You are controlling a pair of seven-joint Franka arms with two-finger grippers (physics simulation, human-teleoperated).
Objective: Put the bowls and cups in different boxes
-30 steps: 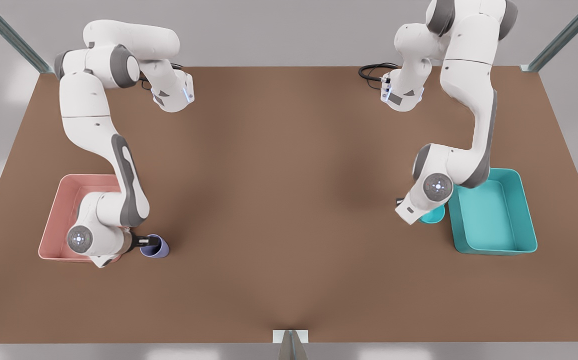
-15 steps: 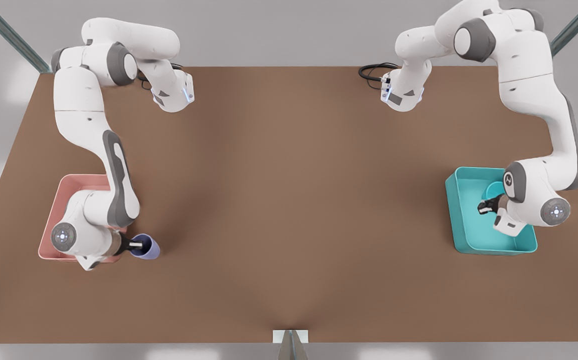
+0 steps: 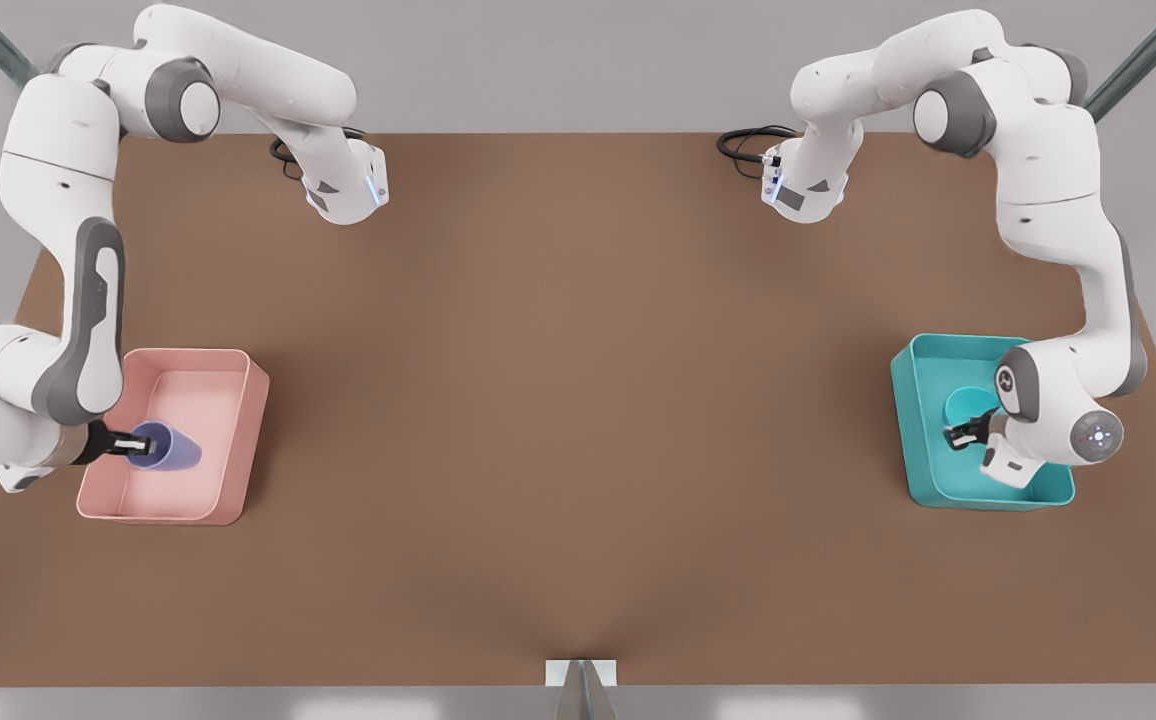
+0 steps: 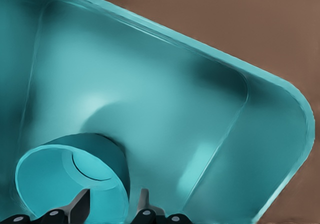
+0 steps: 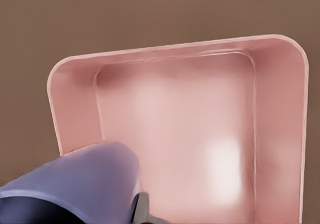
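At the front view's left, my right gripper [image 3: 143, 443] is shut on the rim of the lavender cup [image 3: 170, 449] [image 5: 75, 179]. It holds the cup tilted over the pale pink box [image 3: 250, 400] [image 5: 175, 49], and one finger [image 5: 142, 211] shows beside the cup's wall. At the front view's right, my left gripper [image 3: 958, 436] [image 4: 111, 206] is inside the teal box [image 3: 903, 400] [image 4: 280, 84]. Its fingers are spread apart, astride the near wall of the teal bowl [image 3: 968, 403] [image 4: 50, 169], which lies in that box.
Both boxes sit on a brown table [image 3: 578, 400], one near each side edge. The two arm bases stand at the far edge, with a black cable [image 3: 743, 145] by each of them. A small metal bracket [image 3: 581, 675] sits at the middle of the front edge.
My right gripper carried the cup from the table beside the pink box to over it. My left gripper carried the bowl from outside the teal box into it, then lowered it.
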